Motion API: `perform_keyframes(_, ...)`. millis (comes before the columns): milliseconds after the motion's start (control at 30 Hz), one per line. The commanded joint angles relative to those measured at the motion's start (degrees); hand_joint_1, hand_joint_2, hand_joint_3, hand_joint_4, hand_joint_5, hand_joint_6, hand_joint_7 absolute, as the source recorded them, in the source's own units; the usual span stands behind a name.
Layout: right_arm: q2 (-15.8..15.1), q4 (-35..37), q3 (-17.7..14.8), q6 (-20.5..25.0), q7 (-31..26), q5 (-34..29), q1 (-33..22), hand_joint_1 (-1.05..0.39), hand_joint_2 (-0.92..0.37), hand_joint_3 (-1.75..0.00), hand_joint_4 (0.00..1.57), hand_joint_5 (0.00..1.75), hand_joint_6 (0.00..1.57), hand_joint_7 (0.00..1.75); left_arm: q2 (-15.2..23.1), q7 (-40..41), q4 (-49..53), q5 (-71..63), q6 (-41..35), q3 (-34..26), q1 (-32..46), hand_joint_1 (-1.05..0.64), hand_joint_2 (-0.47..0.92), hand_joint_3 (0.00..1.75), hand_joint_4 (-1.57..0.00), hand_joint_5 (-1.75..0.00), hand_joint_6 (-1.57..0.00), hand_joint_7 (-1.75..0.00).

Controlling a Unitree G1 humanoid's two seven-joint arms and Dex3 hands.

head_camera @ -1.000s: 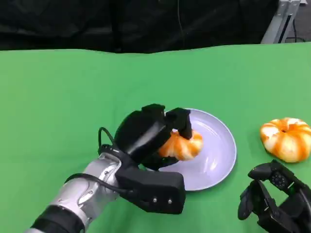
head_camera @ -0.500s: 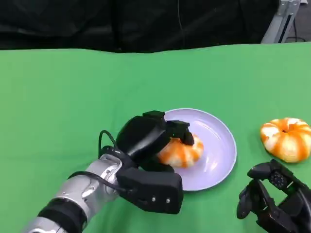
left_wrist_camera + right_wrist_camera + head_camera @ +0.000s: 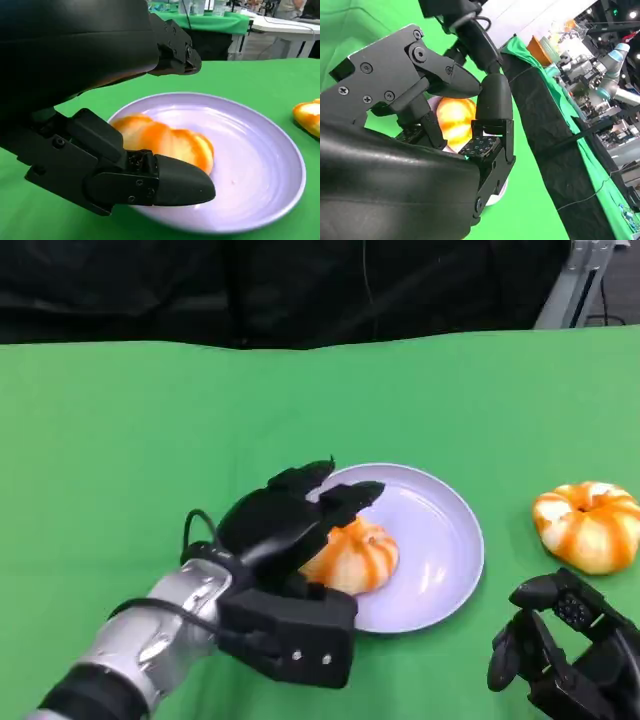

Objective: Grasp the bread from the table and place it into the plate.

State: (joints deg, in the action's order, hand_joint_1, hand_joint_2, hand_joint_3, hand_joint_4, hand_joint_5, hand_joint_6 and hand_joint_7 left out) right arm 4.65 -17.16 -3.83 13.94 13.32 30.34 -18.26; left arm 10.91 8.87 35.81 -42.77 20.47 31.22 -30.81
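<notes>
Since the bread is already lying on the lavender plate, just left of center in the head view, you're at the let-go step. Your left hand sits over the loaf's left side with its fingers spread apart; the wrist view shows them above and in front of the bun, not clamped on it. I'd say the next move is just lifting that hand straight up and back toward lower left without nudging the bun off the rim. The loaf's long axis looks like it runs roughly left-right across the frame, stripes crossing it, no real "front" end. A second bun waits at the right edge, and your right hand rests at lower right, fingers loosely curled on nothing.
</notes>
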Motion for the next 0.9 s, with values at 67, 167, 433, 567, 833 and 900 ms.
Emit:
perform_keyframes(67,-0.1,-0.6,0.0,-0.1,-0.7,-0.1,-0.1,-0.16,-0.55,-1.08,0.85,1.75,0.81,1.44,3.1,-5.7,-5.1,8.2,3.6,-4.3,3.8,-0.81,0.92,0.46,-0.05,-0.02,-0.27,-0.04)
perform_keyframes(167,-0.1,-0.2,-0.1,-0.4,-0.5,-0.1,0.2,-0.16,-0.55,-1.09,0.85,1.75,0.81,1.44,2.6,-7.2,-8.3,15.0,6.4,-7.7,7.2,-0.57,0.92,0.4,-0.18,-0.08,-0.33,-0.05)
perform_keyframes(433,-0.1,-0.1,0.2,-0.6,-0.5,-0.4,0.3,-0.16,-0.55,-1.09,0.85,1.75,0.8,1.45,3.5,-19.5,-19.2,34.9,6.6,-14.8,16.7,0.11,0.65,0.99,-1.1,-0.62,-1.09,-0.1)
perform_keyframes(567,0.0,-0.1,0.4,-0.8,-0.5,-0.6,0.3,-0.16,-0.55,-1.09,0.85,1.75,0.8,1.45,4.3,-26.5,-23.9,42.3,4.2,-17.3,20.3,0.09,0.44,1.38,-1.09,-1.22,-1.34,-0.37)
perform_keyframes(833,0.0,-0.8,0.6,-0.6,-1.0,-1.2,0.0,-0.17,-0.54,-1.09,0.85,1.75,0.8,1.46,4.9,-36.6,-39.6,66.8,-18.6,-25.4,33.7,-0.03,0.46,1.45,-0.94,-1.74,-0.83,-1.65)
perform_keyframes(900,0.0,-0.9,0.5,-0.6,-1.0,-1.2,-0.1,-0.17,-0.54,-1.09,0.85,1.75,0.8,1.46,4.8,-37.7,-41.5,69.3,-21.8,-26.8,34.9,-0.04,0.48,1.45,-0.94,-1.75,-0.82,-1.66)
